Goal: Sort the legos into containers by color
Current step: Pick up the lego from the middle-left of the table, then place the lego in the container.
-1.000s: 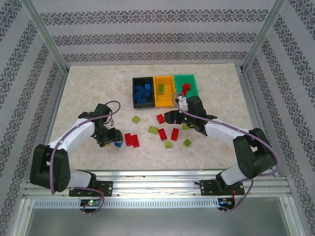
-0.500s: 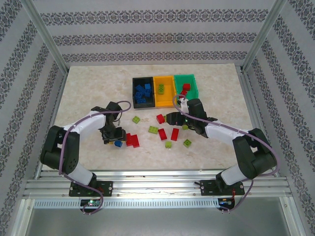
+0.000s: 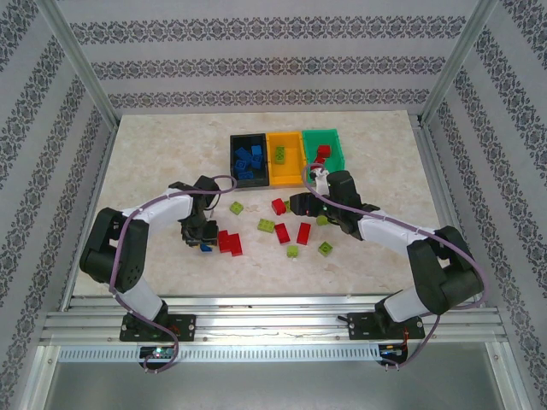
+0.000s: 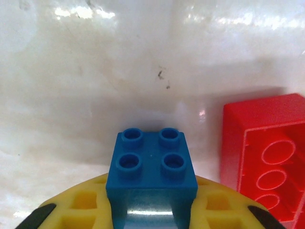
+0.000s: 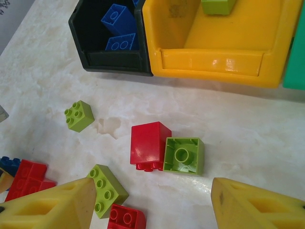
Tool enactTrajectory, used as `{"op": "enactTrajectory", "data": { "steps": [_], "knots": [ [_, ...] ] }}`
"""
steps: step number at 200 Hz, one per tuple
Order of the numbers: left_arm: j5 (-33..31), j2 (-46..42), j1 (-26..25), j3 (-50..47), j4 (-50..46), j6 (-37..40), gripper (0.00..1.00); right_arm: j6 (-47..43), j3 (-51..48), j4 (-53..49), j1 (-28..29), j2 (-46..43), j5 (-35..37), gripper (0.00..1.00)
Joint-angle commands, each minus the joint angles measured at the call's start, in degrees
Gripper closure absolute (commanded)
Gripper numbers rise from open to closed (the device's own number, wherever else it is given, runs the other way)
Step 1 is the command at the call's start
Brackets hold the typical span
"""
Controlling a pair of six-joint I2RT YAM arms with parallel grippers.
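1. Plainly, our left gripper (image 4: 151,212) is clamped on a blue lego (image 4: 151,162), studs up, at the bottom centre of the left wrist view.
2. Just beside it, at the right edge, lies a red lego (image 4: 264,152) with its hollow side showing.
3. From above, we see this pair left of centre on the marble table (image 3: 154,162).
4. Our right gripper (image 5: 152,205) has its yellow fingers (image 5: 47,210) well apart and holds nothing.
5. Between and above those fingers lies a red brick (image 5: 148,143) touching an upturned lime brick (image 5: 183,155).
6. Another lime brick (image 5: 79,115) lies apart at left.
7. Along the top of the right wrist view, the black bin (image 5: 114,61) holds blue bricks (image 5: 116,19).
8. Touching it, the orange-yellow bin (image 5: 212,62) holds a lime piece (image 5: 217,5).
9. Upper centre in the top view, the green bin (image 3: 336,138) holds a red piece (image 3: 323,152).
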Motion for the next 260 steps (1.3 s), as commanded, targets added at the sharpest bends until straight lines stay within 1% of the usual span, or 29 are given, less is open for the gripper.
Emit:
{"op": "enactTrajectory", "data": {
  "steps": [1,35,59,85,118,137,149,161,172,185,193,196,199,234,260],
  "knots": [
    [0.2,-2.2,-0.6,2.7,-1.2,-0.3,0.77,-0.7,-1.0,1.3,-0.5,-1.7,-0.5,0.35],
    [0.3,-3.6,-0.5,9.6,-1.1,0.2,0.77,-0.4,-2.2,2.9,-0.7,-2.5,0.3,0.35],
    [0.2,-0.7,-0.6,18.3,-0.3,1.6,0.77,-0.5,-2.6,3.5,-0.8,-2.7,0.7,0.35],
    [0.8,6.0,-0.6,30.4,0.4,2.9,0.76,-0.9,-3.2,4.2,-0.9,-3.0,1.6,0.34],
    [2.1,18.7,-0.5,48.0,-1.8,4.8,0.75,-1.4,-4.0,4.9,-1.0,-3.8,2.7,0.34],
    [1.4,26.3,-0.5,58.0,-4.8,6.3,0.70,-2.0,-4.2,4.6,-0.9,-4.5,2.9,0.34],
    [1.1,30.5,-0.6,63.7,-7.2,7.0,0.69,-2.4,-4.5,4.7,-1.0,-5.0,2.9,0.34],
    [1.8,34.0,-0.6,68.8,-9.5,7.4,0.64,-2.6,-4.7,4.7,-1.0,-5.3,3.1,0.34],
    [1.8,35.7,-0.7,71.8,-11.2,7.5,0.55,-2.7,-4.7,4.6,-1.1,-5.3,2.8,0.34],
    [1.2,35.7,-0.8,72.6,-11.9,7.8,0.47,-2.8,-4.7,4.7,-1.1,-5.3,2.5,0.34],
    [0.5,34.9,-0.9,72.0,-11.8,8.1,0.41,-2.8,-4.7,4.7,-1.0,-5.3,2.4,0.34],
    [0.1,34.5,-1.0,71.7,-11.7,8.4,0.36,-2.8,-4.7,4.8,-1.1,-5.3,2.3,0.34],
    [-0.3,34.1,-1.0,71.3,-11.5,8.4,0.34,-2.8,-4.8,4.8,-1.1,-5.3,2.3,0.34],
    [-0.2,27.1,-1.1,63.9,-7.5,9.3,0.33,-2.5,-4.9,5.1,-1.2,-5.1,2.1,0.33],
    [0.6,20.0,-1.1,55.5,-3.0,9.5,0.33,-2.2,-5.3,5.9,-1.6,-5.1,1.0,0.33]
  ]
}}
